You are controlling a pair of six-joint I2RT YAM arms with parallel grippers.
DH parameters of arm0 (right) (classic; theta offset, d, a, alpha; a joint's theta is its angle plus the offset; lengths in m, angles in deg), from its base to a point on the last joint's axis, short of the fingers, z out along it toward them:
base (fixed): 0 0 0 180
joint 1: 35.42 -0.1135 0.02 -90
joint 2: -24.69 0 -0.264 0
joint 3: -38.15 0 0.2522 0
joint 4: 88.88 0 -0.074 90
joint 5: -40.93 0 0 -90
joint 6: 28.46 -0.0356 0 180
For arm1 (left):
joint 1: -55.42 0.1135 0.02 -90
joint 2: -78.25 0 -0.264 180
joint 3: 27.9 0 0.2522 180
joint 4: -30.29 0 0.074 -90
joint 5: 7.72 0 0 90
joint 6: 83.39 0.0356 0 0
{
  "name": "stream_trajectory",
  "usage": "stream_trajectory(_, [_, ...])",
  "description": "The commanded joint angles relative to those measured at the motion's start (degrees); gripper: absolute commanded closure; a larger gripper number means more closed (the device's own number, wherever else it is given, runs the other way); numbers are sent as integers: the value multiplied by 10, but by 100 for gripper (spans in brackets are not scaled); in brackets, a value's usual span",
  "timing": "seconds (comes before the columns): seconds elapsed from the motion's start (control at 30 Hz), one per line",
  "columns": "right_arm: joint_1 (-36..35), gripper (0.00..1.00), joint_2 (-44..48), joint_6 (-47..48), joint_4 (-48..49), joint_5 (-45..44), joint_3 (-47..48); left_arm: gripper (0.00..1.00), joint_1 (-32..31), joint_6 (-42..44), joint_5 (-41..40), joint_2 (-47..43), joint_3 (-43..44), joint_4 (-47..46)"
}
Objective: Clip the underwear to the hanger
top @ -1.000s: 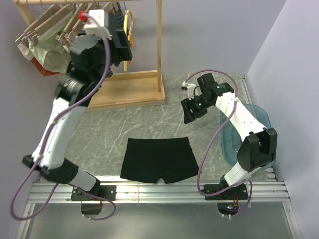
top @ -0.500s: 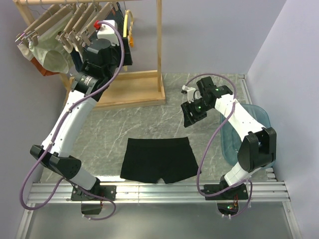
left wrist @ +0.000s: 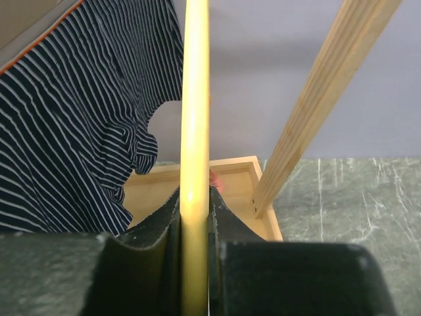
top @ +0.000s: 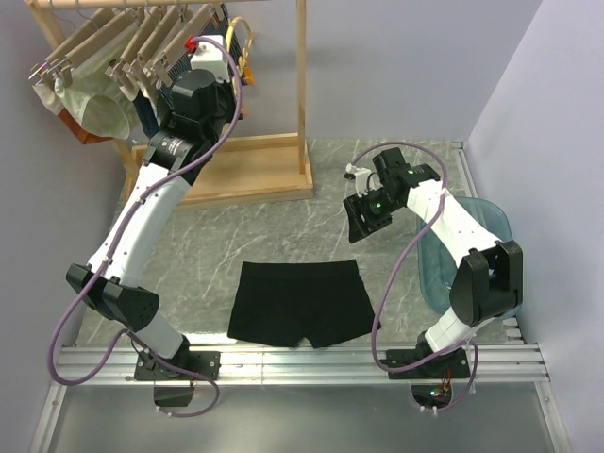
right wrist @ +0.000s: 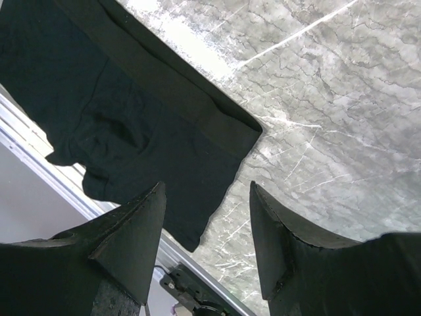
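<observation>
1. Fingers first: my left gripper [left wrist: 195, 217] has its two pads pressed onto either side of the yellow hanger [left wrist: 195, 99]. The hanger's thin bar runs straight up out of the grip.
2. My right gripper [right wrist: 205, 194] has its two fingers spread apart, with nothing held between them.
3. By my count there is one yellow hanger, one pair of black underwear [top: 300, 302], two arms and two grippers. One small orange-red clip [left wrist: 215, 178] peeks out just behind the clamped bar.
4. The black underwear lies flat on the marble table [top: 283, 222], near the front edge, with its waistband away from the arm bases and its legs toward them.
5. In the right wrist view, the right waistband corner sits beyond the tips of the open fingers, and the rest of the fabric spreads off to one side. The fingers hang above it and do not touch it.
6. The left fingers are well apart from the underwear, up at the wooden rack [top: 304, 94] at the back of the table.
7. Just beside the held hanger hang one pair of dark blue striped shorts [left wrist: 79, 118]. Further along the rail are several beige wooden clip hangers [top: 104, 42], which I cannot count exactly, and one pale green garment [top: 94, 106].
8. One translucent blue bin [top: 494, 226] sits at the table's right edge, partly behind the right arm.
</observation>
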Motion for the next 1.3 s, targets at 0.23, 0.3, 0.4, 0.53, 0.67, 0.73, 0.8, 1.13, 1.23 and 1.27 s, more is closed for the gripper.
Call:
stream_trajectory(0.23, [6, 40, 28, 0, 11, 16, -6, 100, 2, 71, 4, -30, 42, -100])
stream_trajectory(0.3, [6, 40, 29, 1, 11, 19, -8, 100, 2, 78, 13, -37, 44, -107])
stream_trajectory(0.4, [6, 40, 33, 2, 10, 19, -8, 100, 3, 83, 24, -46, 47, -109])
stream_trajectory(0.53, [6, 39, 41, 4, 5, 7, -5, 100, 2, 107, 45, -71, 40, -100])
stream_trajectory(0.67, [7, 39, 48, 13, 0, 0, 3, 100, 2, 147, 55, -112, 17, -106])
stream_trajectory(0.73, [7, 39, 41, 14, -6, 2, 11, 100, 2, 150, 58, -121, 14, -92])
stream_trajectory(0.8, [8, 39, 35, 15, -13, 2, 27, 100, 3, 148, 64, -131, 7, -78])
stream_trajectory(1.13, [8, 38, 33, 38, -29, -19, 98, 100, 2, 142, 126, -247, -141, -8])
stream_trajectory(1.23, [7, 39, 50, 47, -7, -25, 115, 100, 3, 115, 143, -278, -166, 47])
stream_trajectory(1.27, [8, 39, 56, 50, 2, -24, 124, 100, 2, 109, 174, -298, -184, 59])
